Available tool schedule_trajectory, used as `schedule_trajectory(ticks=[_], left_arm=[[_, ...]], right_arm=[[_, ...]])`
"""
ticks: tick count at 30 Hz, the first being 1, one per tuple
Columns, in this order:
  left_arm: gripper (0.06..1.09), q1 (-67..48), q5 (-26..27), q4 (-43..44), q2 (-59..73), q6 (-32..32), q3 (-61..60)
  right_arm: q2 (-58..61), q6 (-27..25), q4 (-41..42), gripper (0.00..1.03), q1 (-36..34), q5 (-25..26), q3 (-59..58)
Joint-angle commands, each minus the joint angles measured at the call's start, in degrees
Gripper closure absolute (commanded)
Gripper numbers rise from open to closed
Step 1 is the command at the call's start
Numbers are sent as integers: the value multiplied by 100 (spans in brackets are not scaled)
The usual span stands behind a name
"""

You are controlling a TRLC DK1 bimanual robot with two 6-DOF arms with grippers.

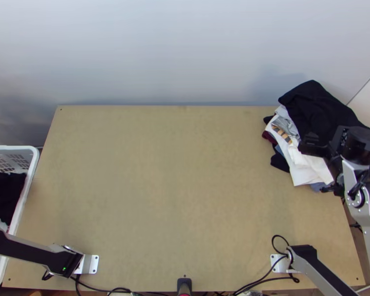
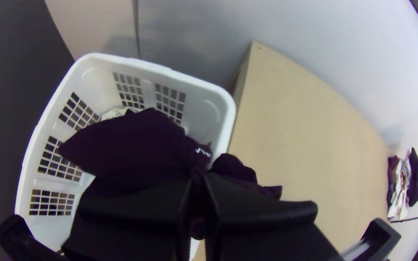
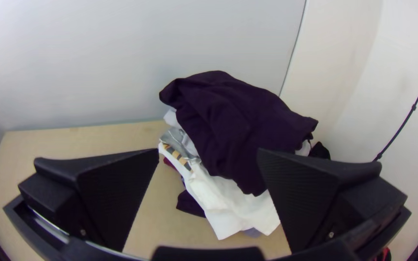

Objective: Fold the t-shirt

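the light wooden table (image 1: 185, 172) lies broad and flat, with a white laundry basket (image 1: 31, 170) beside its left side. at the far right is a pile of clothes (image 1: 304, 170), a rumpled dark cloth (image 1: 320, 106) on top. the garment in hand, a dark one (image 2: 131, 140), hangs bunched over the basket, part of it showing past the rim on the table side. the right gripper (image 1: 303, 141) is wide open above the pile, nothing between its fingers; the left gripper (image 2: 198, 178) is nearly closed, pinching a gathered bit of the dark garment near a small white marking (image 2: 202, 152).
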Motion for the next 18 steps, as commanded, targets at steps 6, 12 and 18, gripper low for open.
schedule_trajectory(ticks=[6,12,18], left_arm=[[104,-1537,759,-427,-2226,-342,-545],[104,-3532,733,-383,-3140,-861,-1125],[104,-6626,206,320,-3702,-1916,-2171]], right_arm=[[-1099,8,-148,10,-284,-47,-930],[-1697,-18,-280,10,-363,-47,-1360],[-2277,-27,-552,10,-416,-99,-1703]])
